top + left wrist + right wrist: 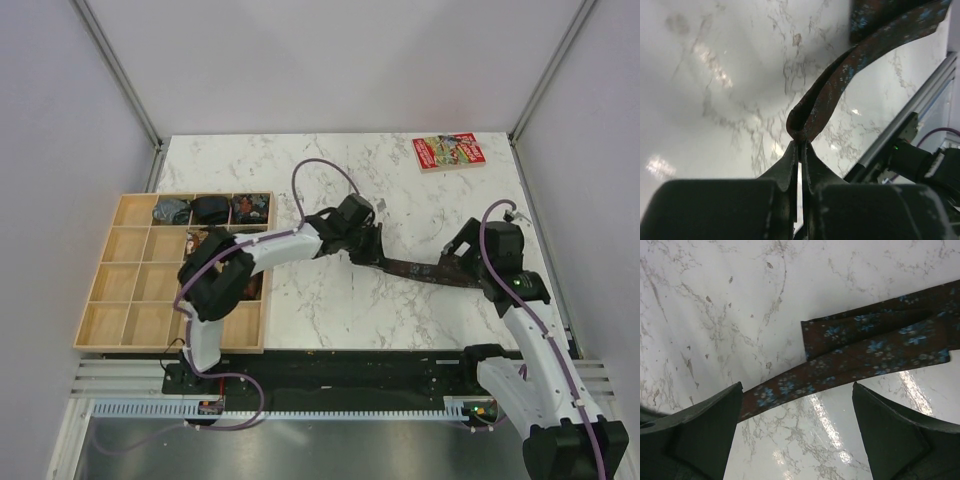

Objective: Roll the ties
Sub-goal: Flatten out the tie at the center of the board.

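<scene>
Marble tabletop (300,170) sitting between pale walls (60,80), my left jaws clamping the tie (425,270), my right jaws hanging apart over it.

This is looking like a robotics lab cell: plain pale panels (60,110) in aluminium posts (118,75) are enclosing the marble-look table (300,165) spreading under and beyond the left gripper (373,251), while a metal mounting rail (120,378) and slotted cable ducting (320,408) are running along the table's near edge.
</scene>
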`<action>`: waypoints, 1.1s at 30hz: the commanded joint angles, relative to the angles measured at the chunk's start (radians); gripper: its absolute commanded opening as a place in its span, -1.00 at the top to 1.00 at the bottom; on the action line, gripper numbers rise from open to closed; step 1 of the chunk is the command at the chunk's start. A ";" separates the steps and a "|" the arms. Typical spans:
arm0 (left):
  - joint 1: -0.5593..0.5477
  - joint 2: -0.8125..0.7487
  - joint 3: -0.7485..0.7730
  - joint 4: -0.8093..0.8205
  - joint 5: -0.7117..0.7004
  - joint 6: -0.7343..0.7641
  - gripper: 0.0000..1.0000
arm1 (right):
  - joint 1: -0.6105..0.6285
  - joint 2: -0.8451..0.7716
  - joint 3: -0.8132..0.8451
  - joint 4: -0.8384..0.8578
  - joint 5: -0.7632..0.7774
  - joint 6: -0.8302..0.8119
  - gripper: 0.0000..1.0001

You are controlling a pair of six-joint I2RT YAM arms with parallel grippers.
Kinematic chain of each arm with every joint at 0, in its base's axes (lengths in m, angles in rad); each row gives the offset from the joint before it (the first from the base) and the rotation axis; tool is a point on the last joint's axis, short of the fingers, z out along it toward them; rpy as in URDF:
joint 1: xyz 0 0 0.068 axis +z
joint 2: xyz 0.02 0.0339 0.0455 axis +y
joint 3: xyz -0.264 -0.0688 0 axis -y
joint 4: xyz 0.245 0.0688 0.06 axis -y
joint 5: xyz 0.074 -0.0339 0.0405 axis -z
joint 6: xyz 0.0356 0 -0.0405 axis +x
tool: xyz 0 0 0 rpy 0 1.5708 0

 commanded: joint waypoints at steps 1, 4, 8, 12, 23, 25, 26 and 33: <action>0.054 -0.226 -0.111 -0.068 -0.077 -0.055 0.96 | 0.002 -0.025 -0.044 -0.009 0.071 0.096 -0.96; 0.079 -0.333 -0.186 -0.102 -0.101 -0.069 0.97 | 0.000 -0.020 -0.080 0.010 0.058 0.136 -0.96; 0.123 -0.468 -0.259 -0.132 -0.123 -0.097 0.96 | 0.000 -0.017 -0.130 0.036 0.052 0.194 -0.96; 0.162 -0.554 -0.243 -0.191 -0.121 -0.092 0.96 | 0.002 -0.014 -0.192 0.075 0.041 0.245 -0.91; 0.201 -0.568 -0.053 -0.306 -0.087 -0.042 0.97 | 0.000 0.132 -0.247 0.221 0.037 0.299 -0.62; 0.201 -0.567 -0.037 -0.307 -0.090 -0.042 0.96 | 0.000 0.149 -0.245 0.211 0.067 0.305 -0.46; 0.203 -0.565 -0.033 -0.307 -0.089 -0.042 0.96 | 0.002 0.153 -0.245 0.200 0.075 0.303 -0.43; 0.205 -0.550 -0.026 -0.309 -0.084 -0.045 0.96 | 0.003 0.270 -0.200 0.165 0.086 0.170 -0.32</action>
